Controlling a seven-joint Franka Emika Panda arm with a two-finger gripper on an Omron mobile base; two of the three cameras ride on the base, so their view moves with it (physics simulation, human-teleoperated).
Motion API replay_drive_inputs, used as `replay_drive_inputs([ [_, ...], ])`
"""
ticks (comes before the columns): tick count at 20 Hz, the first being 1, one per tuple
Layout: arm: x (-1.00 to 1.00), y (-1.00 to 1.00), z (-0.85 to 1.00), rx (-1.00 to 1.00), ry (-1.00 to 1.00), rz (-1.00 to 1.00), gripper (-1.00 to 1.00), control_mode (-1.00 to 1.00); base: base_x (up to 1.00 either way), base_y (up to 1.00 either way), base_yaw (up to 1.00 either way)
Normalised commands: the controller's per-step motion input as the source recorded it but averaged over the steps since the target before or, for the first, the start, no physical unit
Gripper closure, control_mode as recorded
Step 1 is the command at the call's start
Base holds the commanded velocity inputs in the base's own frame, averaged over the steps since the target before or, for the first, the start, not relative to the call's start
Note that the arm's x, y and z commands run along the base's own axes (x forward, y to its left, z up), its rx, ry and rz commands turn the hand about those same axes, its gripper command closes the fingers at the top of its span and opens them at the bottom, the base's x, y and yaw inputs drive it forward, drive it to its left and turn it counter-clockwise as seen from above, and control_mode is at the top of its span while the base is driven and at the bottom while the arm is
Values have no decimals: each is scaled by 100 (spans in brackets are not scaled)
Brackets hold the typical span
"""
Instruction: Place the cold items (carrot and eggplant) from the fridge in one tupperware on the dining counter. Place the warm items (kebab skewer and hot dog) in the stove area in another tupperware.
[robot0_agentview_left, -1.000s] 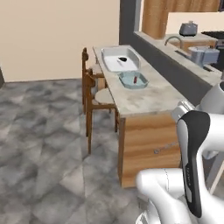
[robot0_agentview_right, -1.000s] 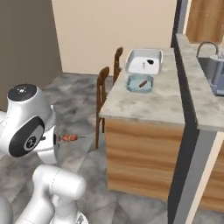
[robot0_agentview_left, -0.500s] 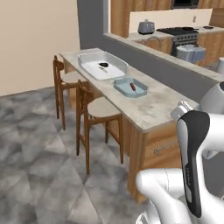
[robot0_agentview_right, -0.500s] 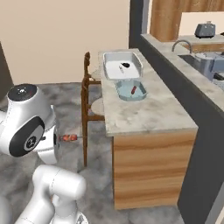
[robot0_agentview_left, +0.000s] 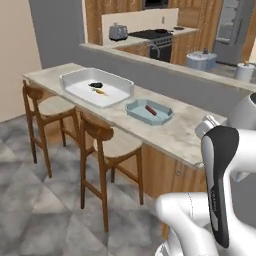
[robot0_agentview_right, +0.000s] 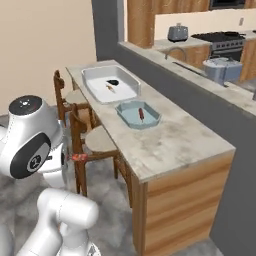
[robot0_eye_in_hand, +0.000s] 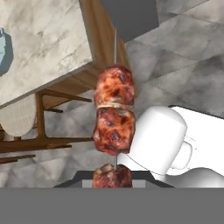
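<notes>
My gripper (robot0_eye_in_hand: 112, 178) is shut on the kebab skewer (robot0_eye_in_hand: 113, 118), whose browned meat chunks and thin metal spike point away from the hand, above the floor beside the counter's end. The same kebab skewer (robot0_agentview_right: 80, 157) shows as a small red thing low beside my arm. On the dining counter (robot0_agentview_left: 185, 132) a large white tupperware (robot0_agentview_left: 82, 89) holds a dark eggplant (robot0_agentview_left: 96, 84) and an orange carrot (robot0_agentview_left: 100, 91). Right of it, a small blue tupperware (robot0_agentview_left: 139, 111) holds the hot dog (robot0_agentview_left: 150, 110). From the right, the blue tupperware (robot0_agentview_right: 131, 115) sits nearer than the white one (robot0_agentview_right: 100, 80).
Two wooden bar stools (robot0_agentview_left: 107, 142) (robot0_agentview_left: 45, 105) stand against the counter's near side. A raised dark ledge (robot0_agentview_left: 165, 65) runs behind the counter. Beyond it are a stove (robot0_agentview_left: 155, 35), a toaster (robot0_agentview_left: 118, 32) and a pot (robot0_agentview_left: 200, 60). Open floor lies to the left.
The base has driven and turned, so the whole scene has shifted and the counter with both tupperwares now stands closer. The kebab skewer stays in my shut gripper.
</notes>
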Motion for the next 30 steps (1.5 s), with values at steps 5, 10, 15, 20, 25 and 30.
replay_drive_inputs([
  [5, 0, 0, 0, 0, 0, 0, 100, 100, 58, 100, -55],
  [10, 0, 0, 0, 0, 0, 0, 100, 100, 37, 100, -50],
  [15, 0, 0, 0, 0, 0, 0, 100, 100, 44, 100, -60],
  [20, 0, 0, 0, 0, 0, 0, 100, 100, 27, 11, -76],
  [25, 0, 0, 0, 0, 0, 0, 100, 100, 34, -29, -19],
  [30, 0, 0, 0, 0, 0, 0, 100, 100, 91, -33, 13],
])
